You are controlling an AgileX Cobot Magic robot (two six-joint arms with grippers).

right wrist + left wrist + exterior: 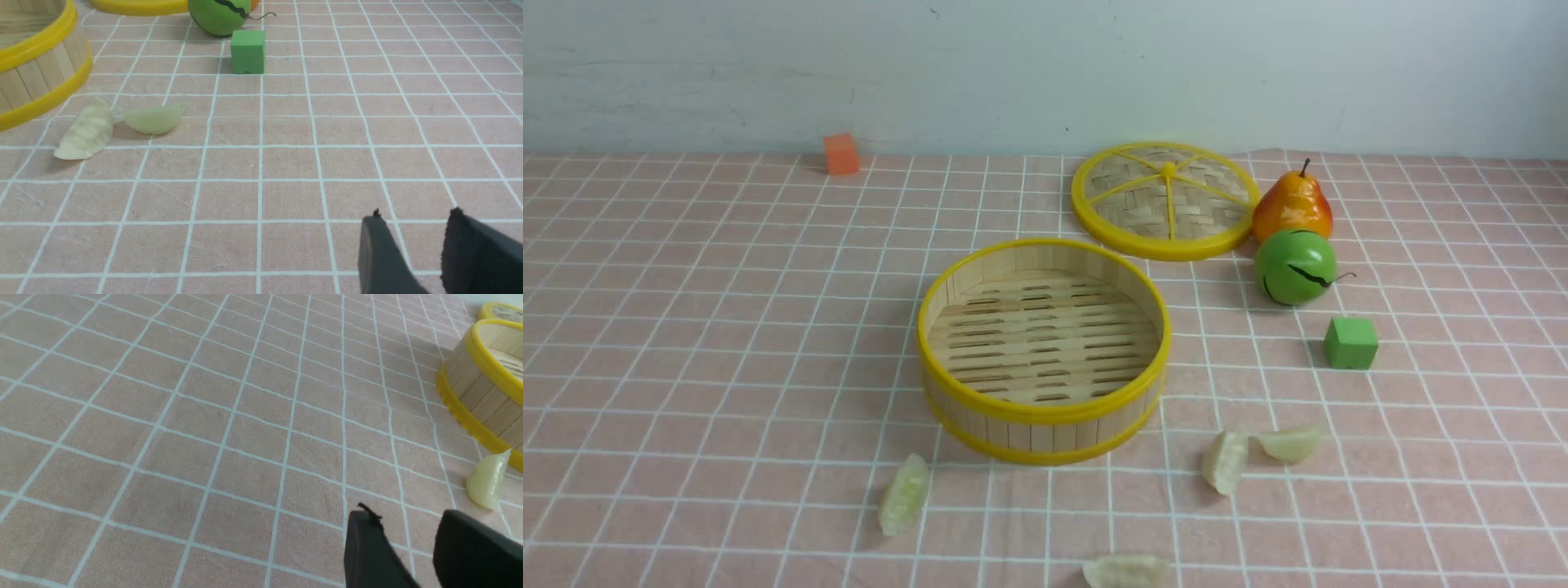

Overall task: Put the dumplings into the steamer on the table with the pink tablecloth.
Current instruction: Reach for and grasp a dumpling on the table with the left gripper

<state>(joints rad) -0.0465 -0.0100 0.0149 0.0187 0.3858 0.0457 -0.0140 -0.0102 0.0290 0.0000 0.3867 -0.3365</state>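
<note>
Just outside the steamer (1029,433), on the pink tablecloth (686,327), four dumplings (1227,457) are lying. The left dumpling (904,495) and middle dumpling (1225,464) are pointing lengthwise away from the robot; the right dumpling (1289,443) and nearest dumpling (1125,572) are lying crosswise. The left gripper (406,522) and right gripper (412,222) are hanging with jaws parted, gripping nothing.

Steamer (1045,429) mid-table (686,327), lid (1164,200) behind it to the right, pear (1292,204), round fruit (1294,267), cube (1351,343) rightward, dumplings (903,495) in front
</note>
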